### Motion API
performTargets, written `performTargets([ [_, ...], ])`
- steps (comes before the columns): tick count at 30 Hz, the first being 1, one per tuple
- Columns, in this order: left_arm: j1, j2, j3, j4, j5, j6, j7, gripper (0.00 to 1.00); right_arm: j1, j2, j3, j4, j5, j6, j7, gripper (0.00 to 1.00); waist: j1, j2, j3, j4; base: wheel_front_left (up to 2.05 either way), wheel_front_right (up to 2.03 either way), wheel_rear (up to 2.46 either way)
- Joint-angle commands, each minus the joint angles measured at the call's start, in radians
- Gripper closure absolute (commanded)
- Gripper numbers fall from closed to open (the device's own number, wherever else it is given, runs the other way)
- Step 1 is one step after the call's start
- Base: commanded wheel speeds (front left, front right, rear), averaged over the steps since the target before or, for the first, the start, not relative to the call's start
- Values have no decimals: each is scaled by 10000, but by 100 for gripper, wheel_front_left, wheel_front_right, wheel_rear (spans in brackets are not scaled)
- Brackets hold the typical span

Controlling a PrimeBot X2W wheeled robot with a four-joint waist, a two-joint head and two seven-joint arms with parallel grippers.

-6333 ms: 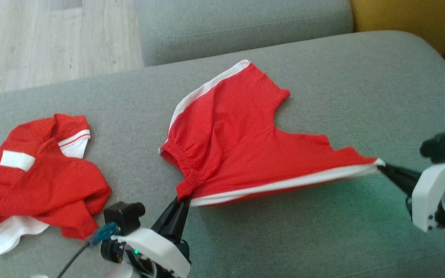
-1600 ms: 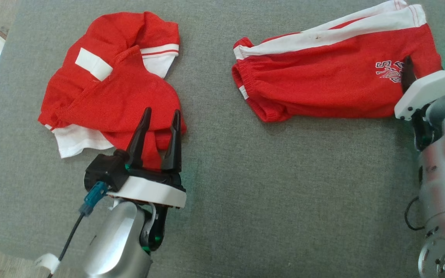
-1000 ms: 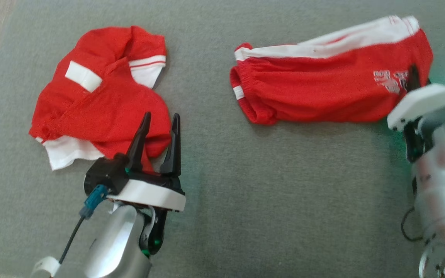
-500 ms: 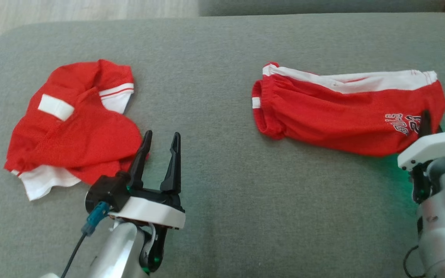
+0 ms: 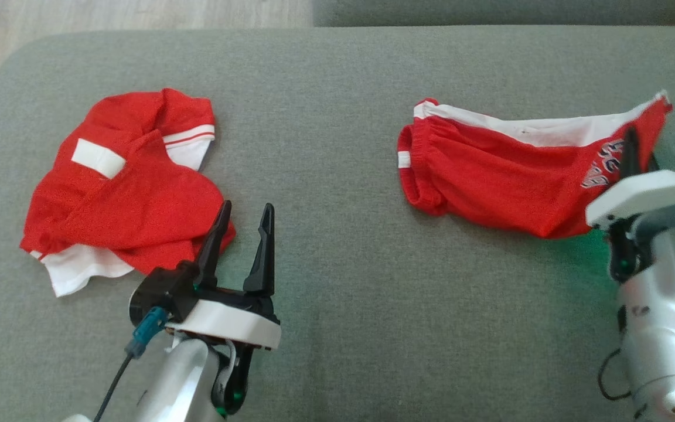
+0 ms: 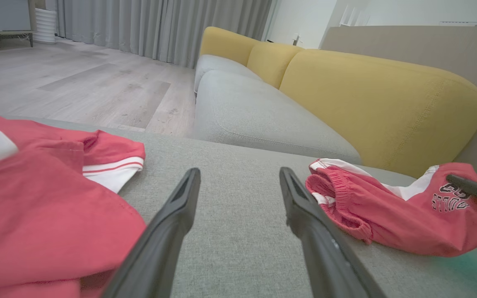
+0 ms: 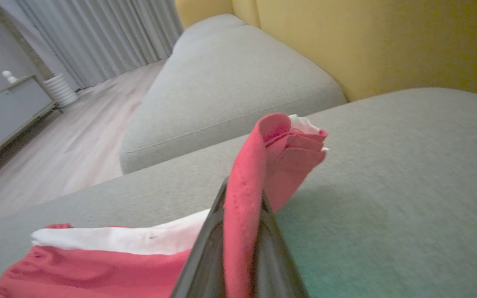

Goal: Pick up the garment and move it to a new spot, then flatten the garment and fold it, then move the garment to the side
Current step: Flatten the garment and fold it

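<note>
The garment point(image 5: 490, 187), folded red shorts with a white side stripe, lies on the grey sofa cushion point(image 5: 337, 117) at the right. My right gripper point(image 5: 630, 146) is shut on its printed right end and holds that end raised off the cushion. The waistband end still rests on the cushion. In the right wrist view the red cloth point(image 7: 288, 153) is pinched between my closed fingers point(image 7: 205, 256) and stands up past their tips. My left gripper point(image 5: 245, 214) stands open and empty over bare cushion, far left of the shorts point(image 6: 387, 215).
A crumpled red and white shirt point(image 5: 120, 193) lies at the left, just beside my left fingers. Wooden floor point(image 5: 79, 17) lies beyond the cushion's rounded far-left edge. A second grey seat point(image 6: 255, 111) and yellow backrests point(image 6: 367, 95) stand behind.
The right gripper holds the shorts' printed end, so that end now tilts up off the cushion. The head view has shifted slightly. The left gripper has opened and moved.
</note>
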Motion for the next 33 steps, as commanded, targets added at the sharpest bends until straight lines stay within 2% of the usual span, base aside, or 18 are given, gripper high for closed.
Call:
performTargets([
  [1,-199,84,350,-244,36,-34,-95,0,-422,145,390,-378,92,-7,-131,100,0,0,-71,64,0,0,0],
  [14,-175,83,154,-152,-122,29,-95,0,-375,456,3724,-993,1811,-7,-240,100,0,0,-406,796,0,0,0],
  [27,-98,83,154,-77,-171,72,-95,0,-117,471,5954,-35,2541,-7,-142,100,0,0,-531,1266,0,0,0],
  [28,-100,83,151,-71,-176,82,-95,0,-127,471,6117,48,2524,-7,-214,75,0,0,-538,1268,0,0,0],
  [29,-101,83,146,-66,-180,92,-95,0,-118,472,6285,147,2569,-7,-219,0,0,0,-550,1267,0,0,0],
  [33,-88,90,194,-36,-181,113,-95,0,24,475,7380,157,3066,-7,29,0,0,0,-654,1131,0,0,0],
])
